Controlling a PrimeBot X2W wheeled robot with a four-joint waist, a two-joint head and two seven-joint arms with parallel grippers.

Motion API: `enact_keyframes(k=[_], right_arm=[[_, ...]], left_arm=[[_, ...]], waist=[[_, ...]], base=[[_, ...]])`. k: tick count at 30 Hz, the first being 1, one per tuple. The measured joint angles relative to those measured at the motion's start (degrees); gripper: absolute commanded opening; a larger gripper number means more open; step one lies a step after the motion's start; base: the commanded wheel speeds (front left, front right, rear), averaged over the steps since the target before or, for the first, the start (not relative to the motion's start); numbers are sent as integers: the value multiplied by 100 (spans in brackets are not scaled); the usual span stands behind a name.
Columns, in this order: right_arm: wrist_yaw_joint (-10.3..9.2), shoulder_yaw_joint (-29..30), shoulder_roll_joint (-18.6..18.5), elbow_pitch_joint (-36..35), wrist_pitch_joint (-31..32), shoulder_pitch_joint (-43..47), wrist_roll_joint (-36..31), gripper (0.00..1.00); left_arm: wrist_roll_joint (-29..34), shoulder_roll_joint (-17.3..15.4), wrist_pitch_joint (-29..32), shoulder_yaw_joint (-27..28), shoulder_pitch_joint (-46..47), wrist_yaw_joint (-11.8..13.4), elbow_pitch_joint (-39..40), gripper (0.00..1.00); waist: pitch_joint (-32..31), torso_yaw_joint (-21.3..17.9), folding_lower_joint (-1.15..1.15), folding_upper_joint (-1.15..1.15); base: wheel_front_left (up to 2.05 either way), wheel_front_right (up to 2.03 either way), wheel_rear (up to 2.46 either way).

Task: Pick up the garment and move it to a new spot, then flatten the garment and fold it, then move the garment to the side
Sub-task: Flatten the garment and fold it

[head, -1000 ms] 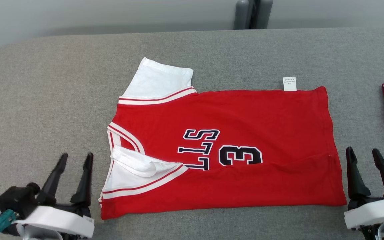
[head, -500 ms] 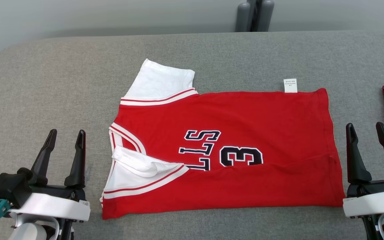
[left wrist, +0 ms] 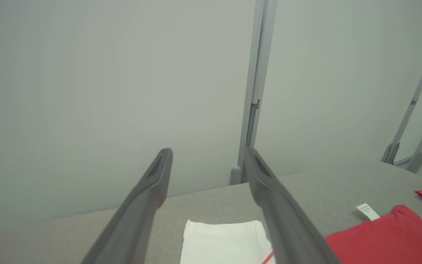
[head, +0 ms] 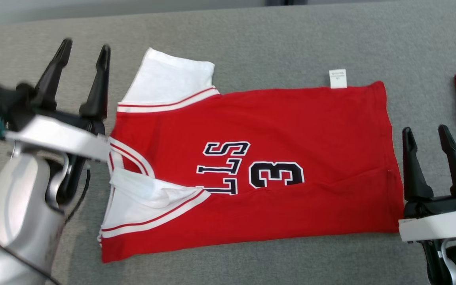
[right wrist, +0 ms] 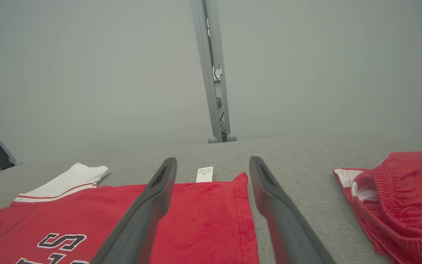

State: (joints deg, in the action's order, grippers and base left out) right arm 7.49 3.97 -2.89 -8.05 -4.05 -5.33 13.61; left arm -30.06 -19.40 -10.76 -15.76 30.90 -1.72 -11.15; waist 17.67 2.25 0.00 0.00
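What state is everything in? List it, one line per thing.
Red jersey with white sleeves: flat on the grey fabric table, near side folded over its lettering.
Near white sleeve: rumpled, lying on the jersey.
White label: sticking out past the far edge.
Crumpled red-and-white garment: bunched, apart at the right.
Left pincer: open, empty, by the far white sleeve.
Right pincer: open, empty, beside the hem.
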Motion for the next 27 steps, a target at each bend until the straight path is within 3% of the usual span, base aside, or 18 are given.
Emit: enact_keyframes(k=[5,11,21,25,26,27], right_arm=[[0,-224,2,114,-42,-256,49,100],[0,-502,2,287,-198,-482,163,100],[1,-651,2,521,-413,-564,261,100],[1,-622,4,532,-414,-589,268,100],[1,-599,3,532,-412,-597,268,100],[1,-580,3,537,-399,-623,272,100]], left_arm=[[-155,54,538,-322,1310,-420,-1528,100],[-548,-73,966,-600,2249,-554,-3173,100],[-1463,-775,1426,-1477,2601,-570,-4025,100],[-1803,-916,1446,-1769,2613,-570,-4078,100],[-1917,-931,1471,-1839,2633,-569,-4061,60],[-1979,-956,1471,-1928,2657,-569,-4049,11]], waist=[[317,-282,0,0],[668,-741,0,0],[1132,-1307,0,0],[1202,-1399,0,0],[1211,-1402,0,0],[1220,-1399,0,0]], base=[[0,0,0],[0,0,0],[0,0,0],[0,0,0],[0,0,0],[0,0,0]])
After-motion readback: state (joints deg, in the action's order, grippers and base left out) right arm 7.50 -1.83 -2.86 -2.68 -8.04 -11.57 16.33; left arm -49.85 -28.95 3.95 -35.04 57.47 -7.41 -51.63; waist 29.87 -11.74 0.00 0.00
